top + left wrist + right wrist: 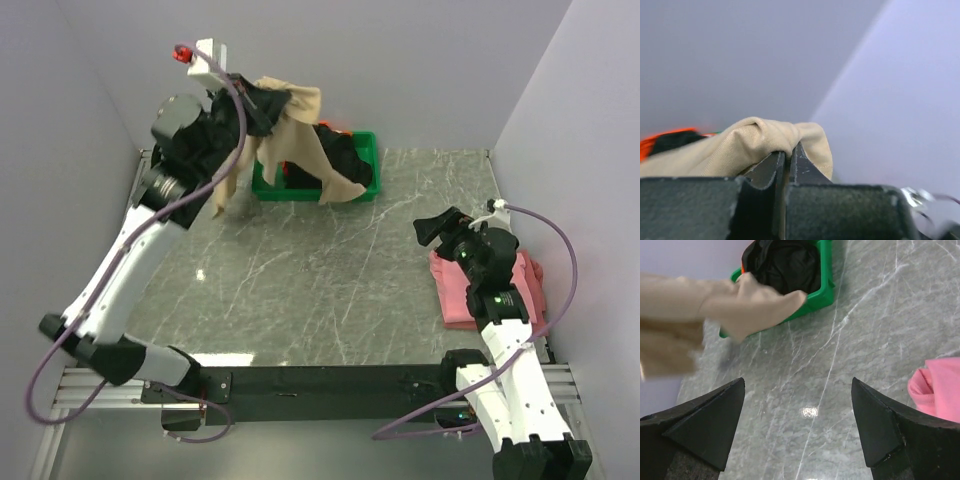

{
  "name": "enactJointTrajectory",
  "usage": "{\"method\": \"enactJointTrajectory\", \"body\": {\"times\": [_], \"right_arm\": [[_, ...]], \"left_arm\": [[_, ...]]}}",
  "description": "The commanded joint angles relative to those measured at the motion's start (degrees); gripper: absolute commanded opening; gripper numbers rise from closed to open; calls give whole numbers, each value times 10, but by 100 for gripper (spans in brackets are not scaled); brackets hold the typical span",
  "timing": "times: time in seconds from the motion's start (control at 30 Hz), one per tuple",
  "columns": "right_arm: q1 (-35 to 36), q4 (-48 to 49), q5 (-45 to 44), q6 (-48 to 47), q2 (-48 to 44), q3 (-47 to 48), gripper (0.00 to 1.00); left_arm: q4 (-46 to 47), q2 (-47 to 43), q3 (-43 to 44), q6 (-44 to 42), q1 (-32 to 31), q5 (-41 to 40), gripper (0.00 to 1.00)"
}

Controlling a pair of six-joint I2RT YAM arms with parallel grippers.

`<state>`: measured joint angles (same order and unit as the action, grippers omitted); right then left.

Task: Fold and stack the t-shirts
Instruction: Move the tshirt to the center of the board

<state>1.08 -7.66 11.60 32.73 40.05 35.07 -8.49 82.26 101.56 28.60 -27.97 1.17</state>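
Folds of limp tan t-shirt (740, 145) in closed left hand (788, 152); right hand (799, 382) wide open above veined marble table (880, 300).

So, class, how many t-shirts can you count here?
4: tan t-shirt held up by the left gripper; pink t-shirt at the table's right; black t-shirt and orange t-shirt in the green tray. Others may lie hidden there.

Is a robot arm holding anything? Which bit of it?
The left pincer pinches a bunched fold of the tan t-shirt. The right pincer is open and empty.
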Motion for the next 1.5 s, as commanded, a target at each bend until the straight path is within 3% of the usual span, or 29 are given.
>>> {"method": "enactJointTrajectory", "body": {"times": [0.0,0.2,0.37,0.43,0.57,0.67,0.7,0.73,0.77,0.83,0.87,0.9,0.93,1.03,1.13,1.37,1.47], "right_arm": [[-2,-9,8,-6,-23,7,93],[-3,-37,9,-9,-57,9,93],[-2,-75,-27,-17,-78,18,93],[-2,-95,-53,-19,-84,22,93],[-3,-104,-55,-21,-89,23,93],[-3,-106,-41,-17,-82,15,93],[-3,-113,-42,-9,-69,16,93],[-2,-132,-41,-5,-60,17,93],[3,-140,-32,-8,-40,20,93],[25,-161,-43,-19,-19,26,93],[52,-167,-61,-21,0,31,93],[117,-174,-116,-11,12,34,93],[190,-193,-174,-1,40,46,93],[254,-219,-193,30,86,61,93],[320,-254,-196,65,125,63,92],[485,-331,-183,160,154,40,92],[519,-307,-131,187,159,4,92]], "left_arm": [[7,-74,-16,-12,-59,25,1],[11,-130,3,28,-125,121,1],[30,-112,13,76,-143,168,1],[17,-102,15,96,-143,143,1],[-33,-100,-34,105,-142,18,1],[-38,-160,-180,143,-118,-87,1],[-49,-175,-264,163,-105,-118,0],[-59,-191,-310,206,-74,-171,4],[-88,-222,-355,231,-60,-211,30],[-130,-242,-474,301,10,-245,58],[-187,-251,-505,319,35,-252,89],[-214,-253,-551,349,76,-260,99],[-278,-256,-574,368,91,-286,99],[-312,-278,-599,386,114,-309,99],[-310,-325,-623,372,114,-276,99],[-191,-372,-710,292,112,-13,99],[-160,-357,-732,288,97,23,99]]}}
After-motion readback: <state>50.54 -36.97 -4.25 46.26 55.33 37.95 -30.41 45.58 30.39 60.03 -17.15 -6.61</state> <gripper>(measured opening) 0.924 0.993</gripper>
